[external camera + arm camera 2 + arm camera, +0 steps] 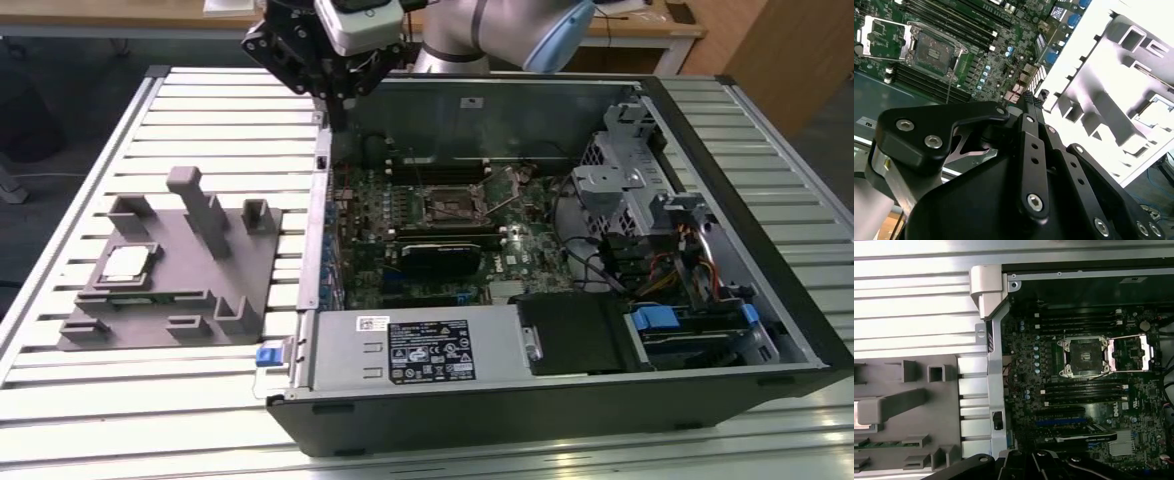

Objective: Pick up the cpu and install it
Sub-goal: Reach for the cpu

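Observation:
The cpu (124, 263) is a small pale square chip lying flat in a recess of the grey holder block (174, 270), at the exterior view's left on the slatted table. In the second wrist view the cpu (1154, 109) shows as a bright square on the holder (1104, 80). My gripper (336, 98) hangs high over the far left corner of the open computer case, well apart from the cpu, shut with nothing in it; its tips (1030, 96) meet in a point. The motherboard socket (445, 207) (1084, 356) (934, 50) stands with its metal lid (1131, 352) swung open.
The black computer case (747, 300) lies open on the slatted metal table (214, 110). A silver power-supply box (414, 345) fills its near side, drive cages and cables (654, 210) the exterior view's right. A tall post (200, 205) rises from the holder.

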Tool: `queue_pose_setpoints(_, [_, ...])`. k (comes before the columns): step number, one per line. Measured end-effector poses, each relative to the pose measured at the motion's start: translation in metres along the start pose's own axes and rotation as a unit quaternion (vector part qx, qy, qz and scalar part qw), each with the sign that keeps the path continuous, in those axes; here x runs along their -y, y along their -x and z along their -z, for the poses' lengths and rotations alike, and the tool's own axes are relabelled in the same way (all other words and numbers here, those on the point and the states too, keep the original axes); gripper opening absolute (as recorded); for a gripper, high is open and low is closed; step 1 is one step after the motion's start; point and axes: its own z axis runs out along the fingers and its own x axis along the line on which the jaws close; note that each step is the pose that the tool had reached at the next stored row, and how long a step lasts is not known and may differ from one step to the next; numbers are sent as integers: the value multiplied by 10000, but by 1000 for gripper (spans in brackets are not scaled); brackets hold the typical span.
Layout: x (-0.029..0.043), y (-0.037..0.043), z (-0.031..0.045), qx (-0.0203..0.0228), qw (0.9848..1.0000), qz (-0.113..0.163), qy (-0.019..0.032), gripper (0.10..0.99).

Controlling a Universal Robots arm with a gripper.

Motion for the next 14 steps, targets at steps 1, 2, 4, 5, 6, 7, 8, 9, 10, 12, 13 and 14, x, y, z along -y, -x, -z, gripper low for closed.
queue_pose_setpoints(1, [1,-13,0,0,10000,0,0,106])
queue_pose_setpoints(2, [2,-25,0,0,10000,0,0,106])
queue_pose_setpoints(4, [4,-51,1,0,10000,0,0,106])
queue_pose_setpoints(5, [5,-64,1,0,10000,0,0,106])
queue_pose_setpoints(6, [6,-77,0,0,10000,0,0,106])
queue_pose_setpoints(7, [7,-87,0,0,10000,1,0,106])
queue_pose_setpoints(8, [7,-96,-1,0,10000,0,0,106])
queue_pose_setpoints(9, [8,-105,-1,0,10000,0,0,106])
queue_pose_setpoints(10, [9,-115,-1,0,10000,0,0,106])
queue_pose_setpoints(12, [10,-133,-3,0,10000,0,0,106])
queue_pose_setpoints(13, [11,-142,-4,0,10000,0,0,106])
queue_pose_setpoints(14, [12,-150,-4,0,10000,0,0,106])
